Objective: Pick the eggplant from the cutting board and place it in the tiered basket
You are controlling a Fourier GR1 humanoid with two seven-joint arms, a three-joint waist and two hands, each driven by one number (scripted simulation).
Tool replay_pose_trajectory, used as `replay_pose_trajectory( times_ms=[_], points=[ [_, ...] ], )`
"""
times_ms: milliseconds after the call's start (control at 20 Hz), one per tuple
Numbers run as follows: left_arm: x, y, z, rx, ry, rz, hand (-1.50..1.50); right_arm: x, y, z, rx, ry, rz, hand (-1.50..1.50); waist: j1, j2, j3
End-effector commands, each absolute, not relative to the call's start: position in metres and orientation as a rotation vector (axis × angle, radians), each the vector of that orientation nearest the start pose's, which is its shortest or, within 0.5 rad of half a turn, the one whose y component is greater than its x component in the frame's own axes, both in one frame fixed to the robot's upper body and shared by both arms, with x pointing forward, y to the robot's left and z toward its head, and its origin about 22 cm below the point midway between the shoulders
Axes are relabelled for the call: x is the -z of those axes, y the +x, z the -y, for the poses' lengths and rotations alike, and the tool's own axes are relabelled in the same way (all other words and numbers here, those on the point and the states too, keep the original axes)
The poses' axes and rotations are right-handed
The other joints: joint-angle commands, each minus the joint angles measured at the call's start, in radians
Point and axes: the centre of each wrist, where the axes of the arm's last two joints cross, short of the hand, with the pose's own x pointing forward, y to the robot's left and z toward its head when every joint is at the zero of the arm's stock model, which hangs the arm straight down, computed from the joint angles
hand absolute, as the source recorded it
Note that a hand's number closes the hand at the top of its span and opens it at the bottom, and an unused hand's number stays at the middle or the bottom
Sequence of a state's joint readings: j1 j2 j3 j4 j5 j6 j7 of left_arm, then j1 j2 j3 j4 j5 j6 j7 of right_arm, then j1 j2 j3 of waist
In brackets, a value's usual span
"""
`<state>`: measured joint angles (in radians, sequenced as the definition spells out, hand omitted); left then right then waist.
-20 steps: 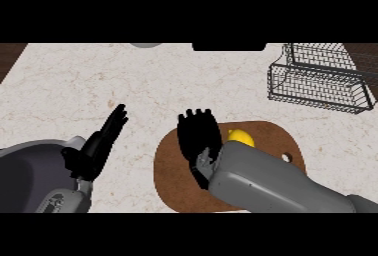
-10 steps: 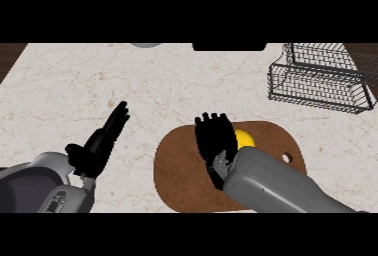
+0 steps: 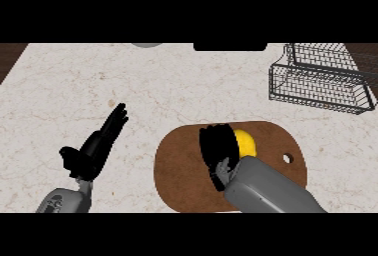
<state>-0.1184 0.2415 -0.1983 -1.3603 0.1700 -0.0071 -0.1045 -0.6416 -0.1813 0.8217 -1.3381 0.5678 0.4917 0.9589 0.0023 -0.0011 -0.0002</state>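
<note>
A yellow rounded object lies on the brown cutting board, where the task's eggplant would be; no purple thing shows. My right hand is over the board, its fingers curled down beside the yellow object's left side and hiding part of it. It is closing, and I cannot tell whether it touches the object. My left hand rests open on the counter to the left of the board, fingers pointing up. The wire tiered basket stands at the far right of the counter.
A grey round thing and a dark block sit at the counter's far edge. The marble counter stretches between the board and the basket. Dark wood shows past its left corner.
My right hand has moved right across the board until it lies against the yellow object. My left forearm has drawn back towards the lower edge, with the hand still open.
</note>
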Motion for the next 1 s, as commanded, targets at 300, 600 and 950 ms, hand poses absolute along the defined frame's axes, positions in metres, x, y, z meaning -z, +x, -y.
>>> replay_pose_trajectory(
  times_ms=[300,600,950],
  points=[
    [0.006,0.271,-0.252,0.242,-0.088,1.520,0.00,-0.047,0.287,0.041,-1.597,-0.768,0.924,1.50,0.002,0.001,0.000],
    [0.030,0.257,-0.236,0.231,-0.065,1.532,0.00,-0.046,0.292,0.023,-1.607,-0.774,0.958,1.50,0.003,0.002,0.000],
    [0.023,0.254,-0.258,0.141,0.019,1.518,0.00,-0.083,0.331,0.258,-1.243,-1.052,0.895,1.50,-0.138,-0.003,0.009]
  ],
)
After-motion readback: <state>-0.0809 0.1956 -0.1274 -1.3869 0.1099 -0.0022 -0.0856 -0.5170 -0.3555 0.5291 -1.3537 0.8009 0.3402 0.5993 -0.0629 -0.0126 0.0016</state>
